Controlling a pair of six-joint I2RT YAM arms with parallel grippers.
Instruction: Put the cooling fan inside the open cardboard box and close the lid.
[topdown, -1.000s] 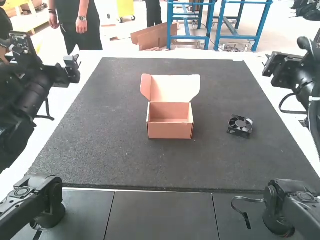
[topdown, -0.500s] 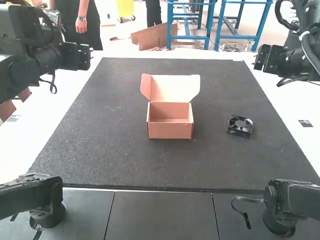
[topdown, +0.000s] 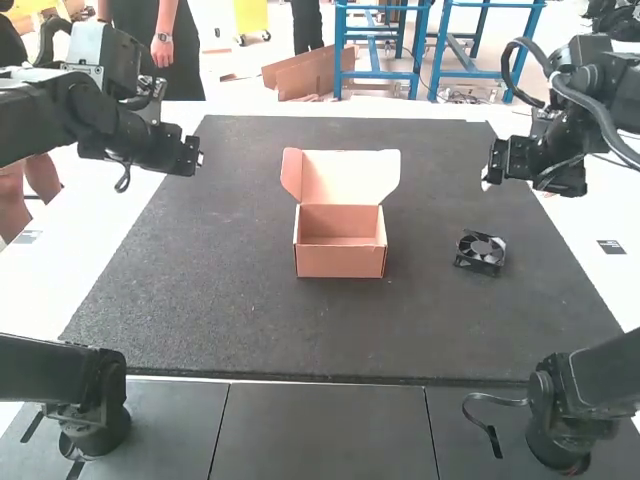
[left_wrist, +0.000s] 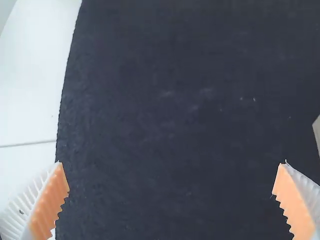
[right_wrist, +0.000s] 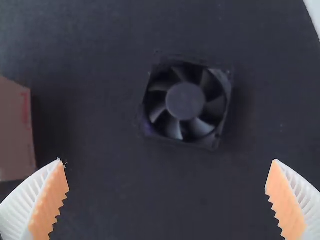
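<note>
An open cardboard box (topdown: 340, 245) stands in the middle of the black mat, its lid (topdown: 345, 175) upright at the back. The black cooling fan (topdown: 480, 252) lies flat on the mat to the right of the box. My right gripper (topdown: 496, 164) hangs above the mat behind the fan. In the right wrist view it (right_wrist: 167, 162) is open, with the fan (right_wrist: 186, 104) below it and a box corner (right_wrist: 14, 131) at the side. My left gripper (topdown: 190, 158) hovers over the mat's far left part; in the left wrist view it (left_wrist: 170, 165) is open above bare mat.
The black mat (topdown: 200, 280) covers most of the white table (topdown: 70, 240). The mat's edge and the white tabletop (left_wrist: 30, 75) lie below the left gripper. People stand beyond the table's far left corner.
Both arms have swung in from the table's sides toward the mat, the right one coming over the area behind the fan. Box and fan have not moved.
</note>
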